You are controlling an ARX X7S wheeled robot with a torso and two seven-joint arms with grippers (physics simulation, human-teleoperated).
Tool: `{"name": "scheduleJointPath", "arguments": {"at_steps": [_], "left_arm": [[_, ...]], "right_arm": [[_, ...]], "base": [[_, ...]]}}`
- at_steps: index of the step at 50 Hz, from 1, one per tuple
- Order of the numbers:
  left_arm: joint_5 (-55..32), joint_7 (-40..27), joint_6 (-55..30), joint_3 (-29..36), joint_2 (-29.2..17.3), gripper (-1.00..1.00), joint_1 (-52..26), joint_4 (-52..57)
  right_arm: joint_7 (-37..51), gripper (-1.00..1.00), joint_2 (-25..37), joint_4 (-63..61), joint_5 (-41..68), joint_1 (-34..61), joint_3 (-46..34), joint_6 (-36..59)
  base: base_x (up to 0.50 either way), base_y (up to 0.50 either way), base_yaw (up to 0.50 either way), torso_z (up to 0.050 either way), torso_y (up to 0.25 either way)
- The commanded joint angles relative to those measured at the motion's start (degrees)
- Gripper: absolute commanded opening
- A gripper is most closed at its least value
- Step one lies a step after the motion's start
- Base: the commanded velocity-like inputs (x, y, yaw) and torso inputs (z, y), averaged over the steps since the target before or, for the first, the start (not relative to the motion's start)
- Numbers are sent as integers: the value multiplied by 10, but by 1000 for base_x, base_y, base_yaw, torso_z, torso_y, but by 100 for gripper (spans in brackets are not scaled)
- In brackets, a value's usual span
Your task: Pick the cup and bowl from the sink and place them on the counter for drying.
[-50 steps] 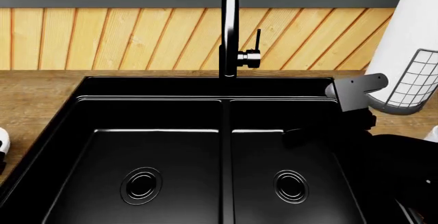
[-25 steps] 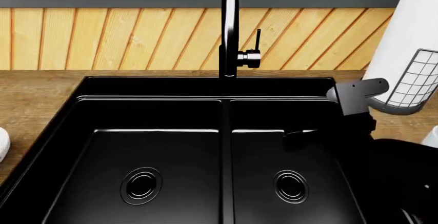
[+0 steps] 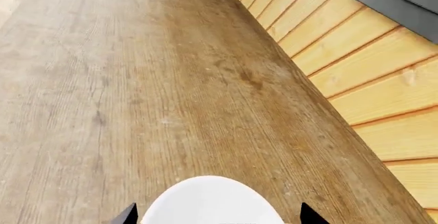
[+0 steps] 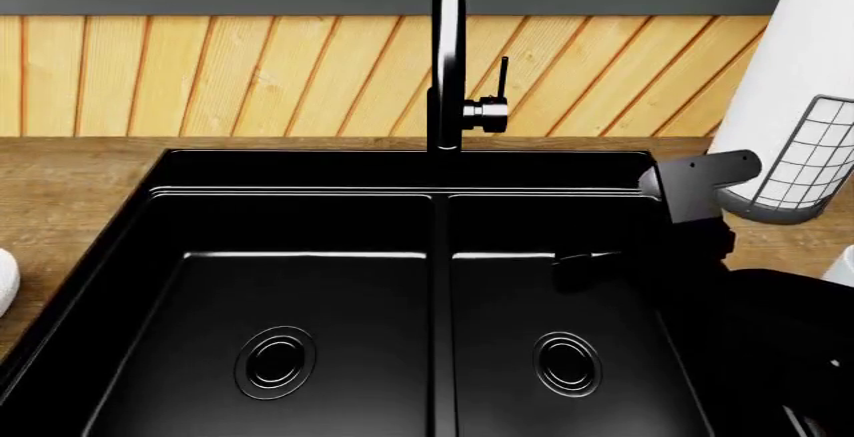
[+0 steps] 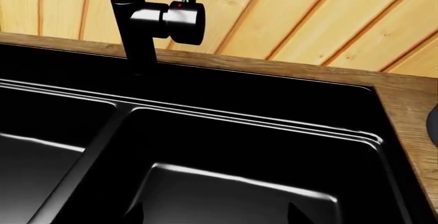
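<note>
The black double-basin sink (image 4: 434, 172) has nothing in either basin. A smooth white rounded thing, which I take for the bowl (image 3: 212, 203), rests on the wood counter (image 3: 137, 80). Its edge also shows in the head view as the bowl (image 4: 6, 282). My left gripper (image 3: 219, 217) is open, with one fingertip on each side of the bowl and a small gap at both. My right gripper (image 5: 215, 215) is open with nothing in it, low over the right basin, also seen as the right gripper (image 4: 585, 269). I cannot pick out the cup for certain.
The tall black faucet (image 4: 447, 57) rises behind the sink's divider. A white paper-towel roll in a wire holder (image 4: 801, 107) stands at the back right, close to my right arm. A white sliver (image 4: 843, 267) shows at the right edge. A plank wall backs the counter.
The dark piece of my left gripper under the white thing has left the head view's left edge. The right arm has shifted slightly to the right.
</note>
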Motion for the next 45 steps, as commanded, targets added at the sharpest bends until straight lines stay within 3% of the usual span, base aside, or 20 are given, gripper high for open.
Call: {"name": "scheduleJointPath", "arguments": {"at_steps": [1, 5, 8, 9, 11, 14, 18, 19, 24, 38, 45], "left_arm": [[-20, 19, -34, 36, -16, 100, -22, 35], [-51, 39, -86, 64, -31, 100, -69, 34], [-89, 115, -127, 84, -91, 100, -94, -8], [-84, 106, -111, 94, -60, 100, -68, 14], [-97, 141, -120, 124, -82, 100, -84, 14], [-103, 167, -103, 173, -59, 100, -58, 39], [-128, 206, -119, 193, -64, 100, -70, 28], [-141, 250, -114, 218, -70, 100, -65, 24], [-172, 303, -118, 225, -79, 100, -52, 22], [-192, 360, -140, 275, -107, 100, -56, 22], [-226, 351, -192, 272, -88, 100, -76, 1]], "right_arm": [[-1, 100, 2, 1, -1, -1, 0, -3], [0, 100, 2, -1, 1, -3, 2, -5], [1, 100, 3, -3, 3, -2, 2, -3], [2, 100, 4, -3, 3, -2, 3, -3], [4, 100, 6, -5, 6, -2, 5, -2], [6, 100, 6, -7, 7, -2, 6, -3], [5, 100, 6, -7, 7, -4, 6, -5], [5, 100, 7, -7, 6, -4, 7, -6], [4, 100, 6, -8, 6, -12, 7, -11], [4, 100, 4, -6, 4, -8, 4, -10], [10, 100, 5, -14, 1, -6, 6, -14]], "base": [[0, 0, 0, 0, 0], [0, 0, 0, 0, 0], [0, 0, 0, 0, 0], [0, 0, 0, 0, 0], [0, 0, 0, 0, 0], [0, 0, 0, 0, 0], [0, 0, 0, 0, 0], [0, 0, 0, 0, 0], [0, 0, 0, 0, 0], [0, 0, 0, 0, 0], [0, 0, 0, 0, 0]]}}
